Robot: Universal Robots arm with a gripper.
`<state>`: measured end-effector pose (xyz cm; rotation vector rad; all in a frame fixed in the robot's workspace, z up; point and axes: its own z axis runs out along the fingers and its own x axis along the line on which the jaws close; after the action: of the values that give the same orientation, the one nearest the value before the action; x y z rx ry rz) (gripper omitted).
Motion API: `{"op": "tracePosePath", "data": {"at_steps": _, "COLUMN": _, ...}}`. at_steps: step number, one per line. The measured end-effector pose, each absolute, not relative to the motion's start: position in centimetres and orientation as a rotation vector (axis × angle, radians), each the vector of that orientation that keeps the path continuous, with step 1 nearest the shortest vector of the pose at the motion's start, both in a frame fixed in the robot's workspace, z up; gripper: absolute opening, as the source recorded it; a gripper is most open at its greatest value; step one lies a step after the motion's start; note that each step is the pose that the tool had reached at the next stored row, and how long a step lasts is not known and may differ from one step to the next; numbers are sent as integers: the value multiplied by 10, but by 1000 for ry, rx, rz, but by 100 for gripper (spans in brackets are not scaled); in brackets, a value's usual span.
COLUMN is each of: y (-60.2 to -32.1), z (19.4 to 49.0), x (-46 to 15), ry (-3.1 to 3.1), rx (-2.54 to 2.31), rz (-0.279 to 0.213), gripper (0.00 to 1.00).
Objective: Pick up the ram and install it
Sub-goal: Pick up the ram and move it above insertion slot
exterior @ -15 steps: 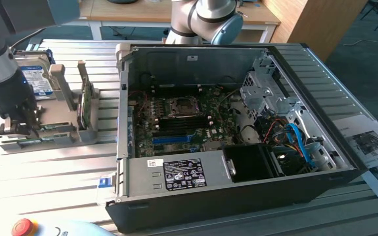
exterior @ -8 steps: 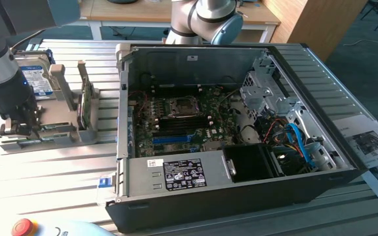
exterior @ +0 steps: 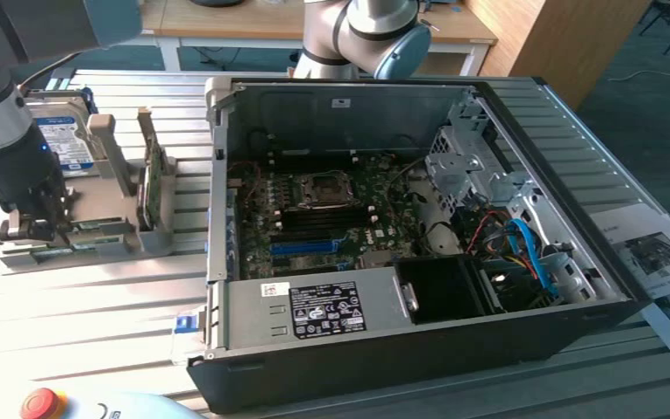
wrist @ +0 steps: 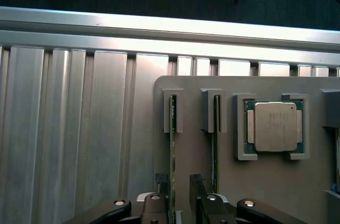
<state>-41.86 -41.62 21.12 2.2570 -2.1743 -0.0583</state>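
Note:
Two green ram sticks stand on edge in slots of a grey holder [wrist: 265, 181]. My gripper [wrist: 178, 184] is open, and its two black fingers [wrist: 197, 195] straddle one ram [wrist: 171, 144] without pressing on it. The other ram [wrist: 215, 139] stands just outside the fingers. In the exterior view the gripper [exterior: 32, 223] hangs low over the holder [exterior: 114, 244] at the exterior view's left, where a green ram edge [exterior: 97, 228] shows beside it. The open computer case [exterior: 428, 340] sits in the middle, its motherboard [exterior: 311, 218] showing blue slots [exterior: 306, 247].
A silver processor chip [wrist: 273, 127] rests in a pocket of the holder beside the sticks. A hard drive with a blue label [exterior: 65, 140] stands behind the gripper. A red stop button [exterior: 41, 403] lies near the front edge. Printed sheets [exterior: 661, 253] lie at the exterior view's right.

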Motion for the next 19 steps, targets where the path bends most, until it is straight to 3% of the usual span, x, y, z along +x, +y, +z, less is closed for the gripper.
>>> {"op": "tracePosePath", "data": {"at_steps": 19, "y": -420, "z": 211, "x": -408, "ry": -2174, "rx": 2257, "rz": -58, "gripper": 30}}
